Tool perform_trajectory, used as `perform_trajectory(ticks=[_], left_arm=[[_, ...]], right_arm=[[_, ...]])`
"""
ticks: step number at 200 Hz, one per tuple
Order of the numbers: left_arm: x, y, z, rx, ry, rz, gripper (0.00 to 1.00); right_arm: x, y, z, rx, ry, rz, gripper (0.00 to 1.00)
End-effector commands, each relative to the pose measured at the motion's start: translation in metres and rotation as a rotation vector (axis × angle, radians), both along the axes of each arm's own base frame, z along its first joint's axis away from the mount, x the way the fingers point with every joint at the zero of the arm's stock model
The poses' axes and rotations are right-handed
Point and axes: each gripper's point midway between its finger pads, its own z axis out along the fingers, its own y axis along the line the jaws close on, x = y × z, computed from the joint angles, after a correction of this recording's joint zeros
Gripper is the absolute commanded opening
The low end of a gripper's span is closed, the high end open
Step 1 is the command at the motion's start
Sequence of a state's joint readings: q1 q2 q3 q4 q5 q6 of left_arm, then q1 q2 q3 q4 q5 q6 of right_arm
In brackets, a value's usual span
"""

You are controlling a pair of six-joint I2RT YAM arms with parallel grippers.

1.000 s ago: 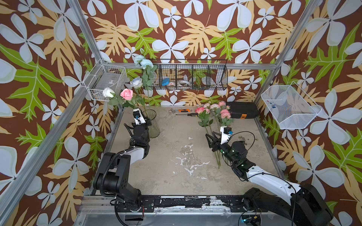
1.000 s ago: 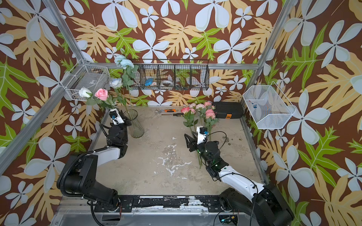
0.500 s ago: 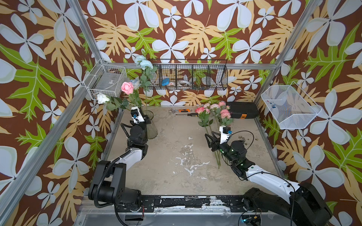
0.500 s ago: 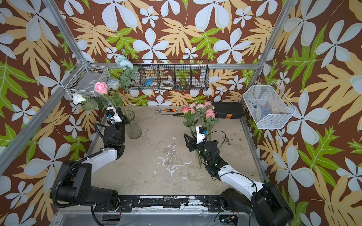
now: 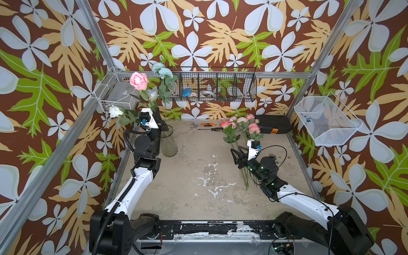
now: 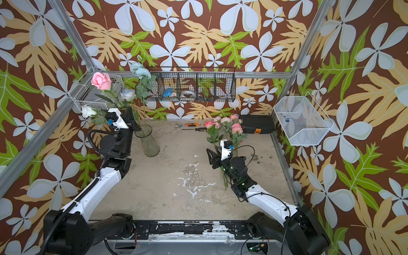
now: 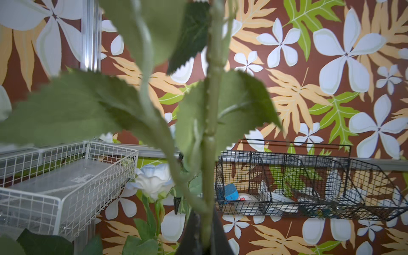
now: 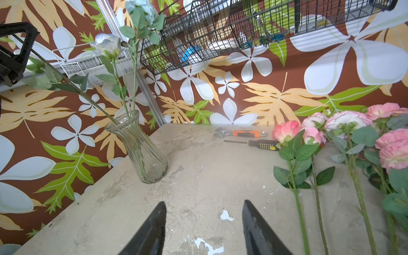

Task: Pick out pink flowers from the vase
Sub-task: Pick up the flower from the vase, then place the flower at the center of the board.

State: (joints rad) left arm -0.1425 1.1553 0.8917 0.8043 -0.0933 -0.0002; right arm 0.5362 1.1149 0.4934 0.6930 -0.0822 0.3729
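The left gripper [image 7: 204, 236] has its jaws closed on a green stem above the vase [image 5: 169, 143], which stands in the back-left corner of the table [image 5: 198, 176]. Judging by a top view, that stem belongs to the pink rose [image 5: 138, 80], whose head stands high above the wrist. A second, thinner stem runs right alongside it at the jaws; whether it is pinched too, I cannot tell. From the right wrist view, the held stem's lower end looks to be inside the vase. A white rose [image 5: 115, 111] leans out over the table's left edge, and pale blue flowers [image 5: 163, 70] rise from the vase behind.

The rose should be very light, with a thin, springy stem and soft cloth leaves that can snag on neighbouring stems or on the rim. The hold belongs on bare stem between leaf pairs. The ribbed glass vase is breakable and probably easy to tip, so a straight upward draw seems safest.

Further right, the right gripper [image 8: 204, 205] hovers over mid-table with jaws apart and empty. Beyond it, the pink flowers [image 5: 241, 124] lie toward the back-right corner.
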Motion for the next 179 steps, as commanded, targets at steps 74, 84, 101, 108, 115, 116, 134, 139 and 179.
perform_trajectory(ticks=[74, 84, 101, 108, 115, 116, 134, 139, 179], left_arm=[[-0.07, -0.097, 0.022, 0.003, 0.023, -0.54, 0.0], [-0.075, -0.112, 0.007, -0.021, 0.044, -0.628, 0.0], [-0.085, -0.135, -0.017, -0.064, 0.061, -0.792, 0.0], [-0.09, -0.145, -0.025, -0.075, 0.072, -0.866, 0.0], [-0.095, -0.156, -0.031, -0.081, 0.084, -0.935, 0.0], [-0.095, -0.157, -0.031, -0.083, 0.087, -0.945, 0.0], [-0.109, -0.182, -0.045, -0.074, 0.113, -1.079, 0.0], [-0.116, -0.188, -0.046, -0.068, 0.105, -1.109, 0.0], [-0.139, -0.218, -0.056, -0.048, 0.112, -1.279, 0.0]], right_arm=[[-0.021, 0.016, 0.06, 0.009, -0.114, 0.142, 0.56], [-0.033, 0.022, 0.071, 0.012, -0.152, 0.206, 0.57], [-0.055, 0.034, 0.087, 0.013, -0.212, 0.339, 0.63], [-0.064, 0.039, 0.091, 0.017, -0.23, 0.393, 0.63], [-0.072, 0.044, 0.093, 0.022, -0.249, 0.447, 0.63], [-0.074, 0.045, 0.093, 0.023, -0.252, 0.455, 0.63], [-0.083, 0.054, 0.089, 0.025, -0.275, 0.529, 0.64], [-0.083, 0.058, 0.087, 0.019, -0.269, 0.545, 0.64], [-0.102, 0.103, 0.075, -0.049, -0.253, 0.749, 0.66]])
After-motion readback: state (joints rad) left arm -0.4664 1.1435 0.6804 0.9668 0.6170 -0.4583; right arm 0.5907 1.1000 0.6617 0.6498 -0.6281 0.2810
